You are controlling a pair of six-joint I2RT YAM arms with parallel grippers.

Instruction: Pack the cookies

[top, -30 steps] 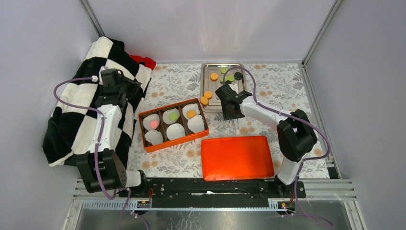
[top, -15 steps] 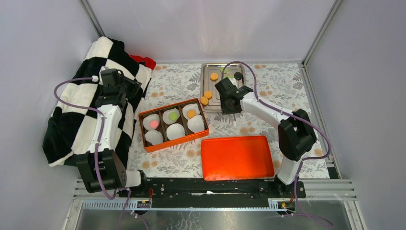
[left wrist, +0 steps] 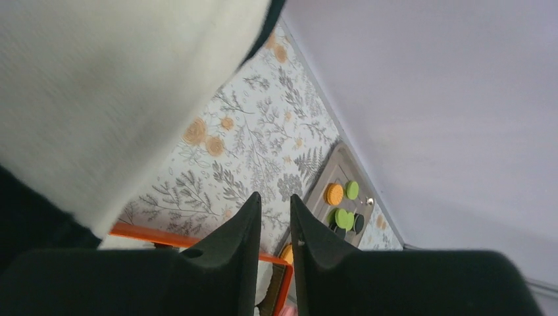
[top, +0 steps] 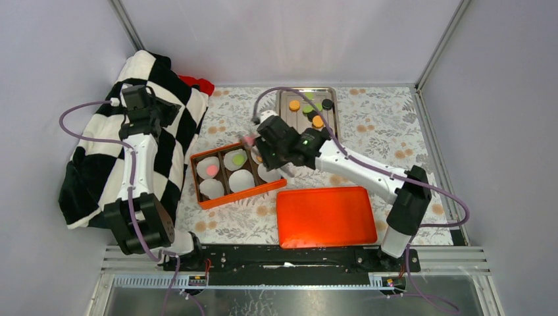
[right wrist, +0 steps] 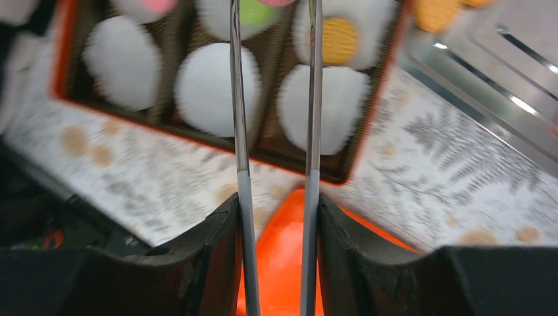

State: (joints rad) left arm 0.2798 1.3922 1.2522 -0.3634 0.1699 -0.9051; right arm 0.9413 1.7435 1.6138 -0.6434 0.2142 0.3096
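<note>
My right gripper (top: 268, 146) is shut on metal tongs (right wrist: 238, 99), whose tips hold a pink cookie (top: 249, 139) above the back of the orange box (top: 231, 193). The box holds white paper cups; one has a pink cookie (top: 212, 170), one a green cookie (top: 237, 158), one an orange cookie (right wrist: 339, 39). More orange (top: 294, 105), green (top: 307, 108) and black (top: 327, 103) cookies lie on the metal tray (top: 284, 99). My left gripper (top: 161, 113) is slightly open and empty over the blanket; its own view (left wrist: 275, 197) shows the tray cookies (left wrist: 334, 193) far ahead.
An orange lid (top: 326, 216) lies flat in front of the box, under my right wrist (right wrist: 276, 204). A black-and-white checked blanket (top: 99, 164) covers the left side, with something red (top: 197, 83) behind it. Grey walls enclose the floral tablecloth (top: 388, 125).
My right arm swung left from the metal tray to over the orange box, carrying a pink cookie in the tongs. My left arm drew back and left over the blanket.
</note>
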